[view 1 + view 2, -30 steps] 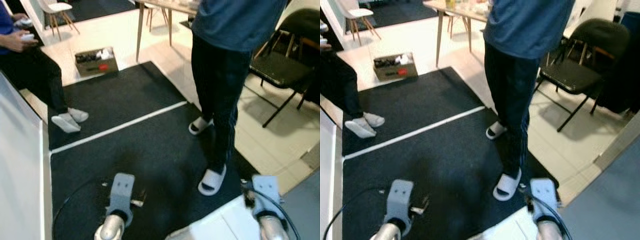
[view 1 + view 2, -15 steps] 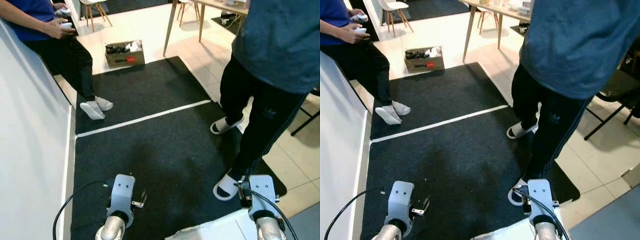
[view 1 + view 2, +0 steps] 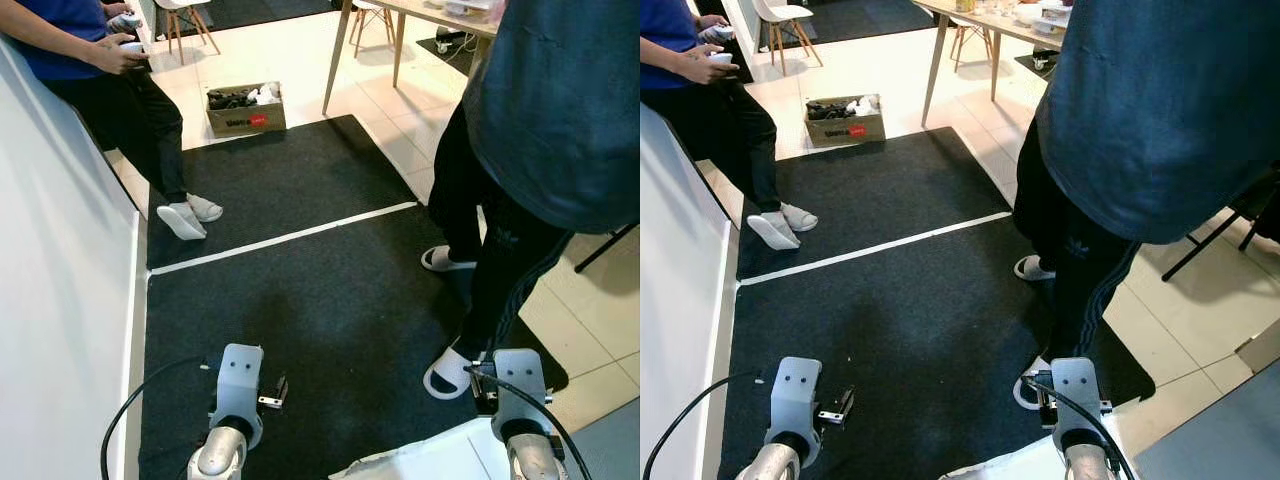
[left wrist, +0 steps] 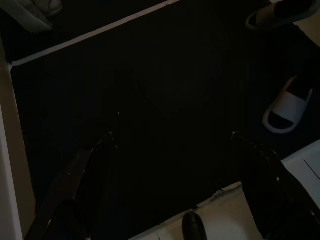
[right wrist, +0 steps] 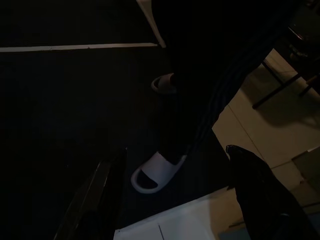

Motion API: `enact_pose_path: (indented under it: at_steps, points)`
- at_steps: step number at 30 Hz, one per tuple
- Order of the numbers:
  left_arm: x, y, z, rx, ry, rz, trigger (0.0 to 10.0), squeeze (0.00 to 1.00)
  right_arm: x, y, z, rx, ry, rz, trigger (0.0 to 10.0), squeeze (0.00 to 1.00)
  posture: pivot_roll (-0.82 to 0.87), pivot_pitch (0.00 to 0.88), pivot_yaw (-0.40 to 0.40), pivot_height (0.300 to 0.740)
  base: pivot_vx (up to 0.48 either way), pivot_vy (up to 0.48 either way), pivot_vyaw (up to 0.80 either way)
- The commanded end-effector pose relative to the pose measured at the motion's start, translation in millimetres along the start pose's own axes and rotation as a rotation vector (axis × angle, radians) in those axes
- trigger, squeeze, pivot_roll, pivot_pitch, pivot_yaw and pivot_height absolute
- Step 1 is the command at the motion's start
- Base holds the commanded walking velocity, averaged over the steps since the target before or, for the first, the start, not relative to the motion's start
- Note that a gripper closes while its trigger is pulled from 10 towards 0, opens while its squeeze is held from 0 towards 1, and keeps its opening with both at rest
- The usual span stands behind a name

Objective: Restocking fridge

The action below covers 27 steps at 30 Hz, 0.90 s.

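– As the head views stand, what lies before the robot?
– Black mat crossed by a white line. One person stands on its right edge, close by, in dark trousers and white slides. A second person is at the far left holding a controller. A cardboard box sits on the pale floor just beyond the mat, beside a wooden table.
– And the fridge?
– A tall white panel runs along the left edge. Whether it belongs to the fridge, I cannot tell.
– The arms?
– Left arm and right arm hang low at the near edge, over the mat.
– Left wrist view?
– Very dark. Left gripper has its fingers spread wide, nothing between them, above the mat. One slide lies on the far right.
– Right wrist view?
– Also dark. Right gripper is likewise spread and empty, with the standing person's leg and slide between the fingers, on the mat below.
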State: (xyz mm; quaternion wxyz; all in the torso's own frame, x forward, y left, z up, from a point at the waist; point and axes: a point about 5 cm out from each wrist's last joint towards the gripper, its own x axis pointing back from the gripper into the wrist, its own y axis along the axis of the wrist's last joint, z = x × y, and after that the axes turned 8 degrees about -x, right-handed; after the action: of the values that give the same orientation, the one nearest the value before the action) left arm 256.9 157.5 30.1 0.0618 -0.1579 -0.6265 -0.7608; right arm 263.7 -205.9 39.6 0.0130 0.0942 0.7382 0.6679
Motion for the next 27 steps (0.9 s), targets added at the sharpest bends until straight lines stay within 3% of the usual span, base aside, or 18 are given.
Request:
enact_pose_path:
  at_steps: [1,9,27]
  points:
    - [1.8,-1.8,-2.3,0.017,0.001,0.009,10.0,0.00,2.6,-2.8,2.8,-0.005,0.010,0.010,10.0,0.00,-0.21,0.219,0.060,0.707,0.000,0.000,0.00]
    - [1.1,0.4,-2.8,0.018,-0.002,-0.004,10.0,0.00,2.0,-2.2,2.3,-0.004,0.009,0.011,10.0,0.00,-0.21,0.219,0.061,0.707,0.000,0.000,0.00]
    - [1.1,0.3,-2.4,0.012,0.001,-0.002,10.0,0.00,2.5,-3.4,2.1,-0.002,0.010,0.017,10.0,0.00,-0.21,0.216,0.061,0.707,0.302,0.000,0.00]
